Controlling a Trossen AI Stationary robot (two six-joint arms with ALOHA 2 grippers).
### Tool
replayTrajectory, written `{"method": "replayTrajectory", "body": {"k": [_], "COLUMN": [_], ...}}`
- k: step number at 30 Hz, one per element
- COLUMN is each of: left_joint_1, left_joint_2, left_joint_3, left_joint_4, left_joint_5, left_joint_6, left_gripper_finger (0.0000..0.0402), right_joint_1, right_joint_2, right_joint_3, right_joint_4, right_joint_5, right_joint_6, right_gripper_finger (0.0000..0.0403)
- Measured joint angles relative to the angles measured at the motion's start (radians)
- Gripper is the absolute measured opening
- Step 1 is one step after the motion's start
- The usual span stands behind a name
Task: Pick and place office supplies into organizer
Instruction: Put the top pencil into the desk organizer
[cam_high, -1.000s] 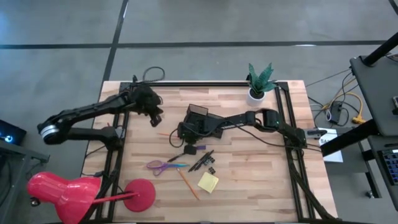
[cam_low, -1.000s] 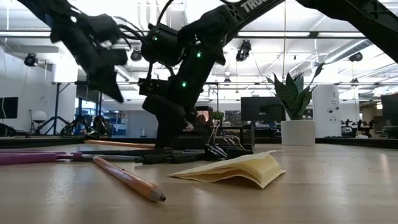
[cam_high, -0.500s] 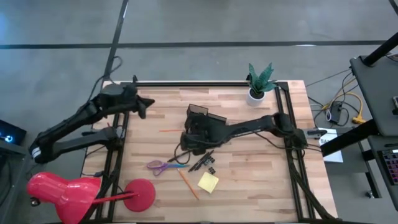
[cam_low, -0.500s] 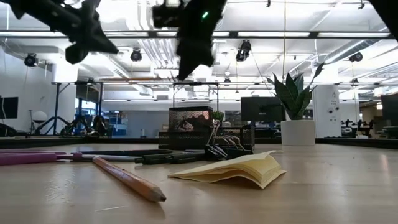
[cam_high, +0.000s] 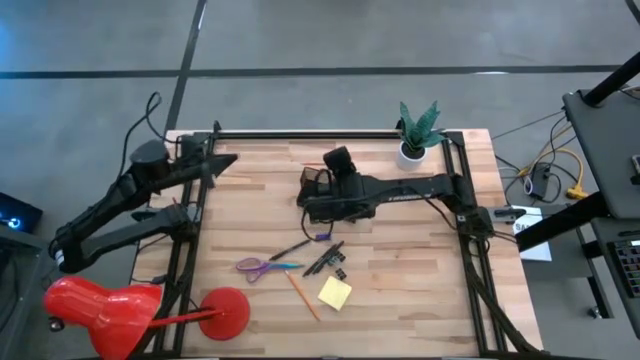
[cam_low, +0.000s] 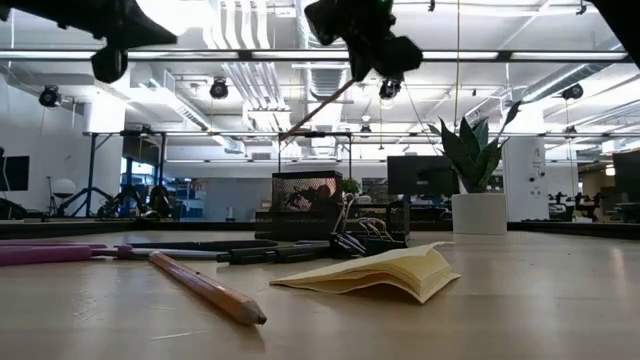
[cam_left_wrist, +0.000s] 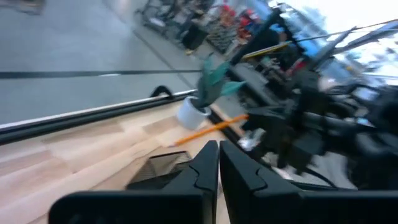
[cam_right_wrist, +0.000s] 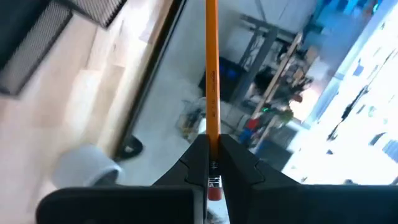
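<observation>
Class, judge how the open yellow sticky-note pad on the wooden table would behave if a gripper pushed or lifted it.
The yellow sticky-note pad looks light, so a push would probably slide it. Its fanned, lifted pages suggest that it would flop open if gripped by one edge. Being flat, it is unlikely to roll.

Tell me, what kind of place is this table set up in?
Probably a robotics lab or workshop in a big open hall. The low view shows exposed ceiling ducts and strip lights over rows of monitors, and from above the wooden table stands on bare concrete with cables trailing beside it.
</observation>
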Motion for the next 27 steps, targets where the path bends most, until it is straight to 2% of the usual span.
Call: {"method": "replayTrajectory", "body": {"k": [3, 8, 27], "left_joint_1": [0.0, 0.0, 0.001], "left_joint_2": [-0.016, -0.037, -0.035], "left_joint_3": [0.0, -0.003, -0.016], "left_joint_4": [-0.003, -0.007, -0.006], "left_joint_5": [0.025, 0.055, 0.053], "left_joint_6": [-0.022, -0.025, -0.012], "left_gripper_finger": [0.0, 0.0, 0.0], "right_joint_1": [-0.023, -0.059, -0.05], "right_joint_2": [-0.004, -0.003, -0.001], "right_joint_3": [0.007, -0.024, -0.129], "right_joint_4": [-0.005, -0.005, -0.005], "right_joint_5": [0.002, -0.028, -0.133], "right_joint_6": [-0.063, -0.081, -0.111], "right_gripper_finger": [0.0014, 0.0014, 0.0013]}}
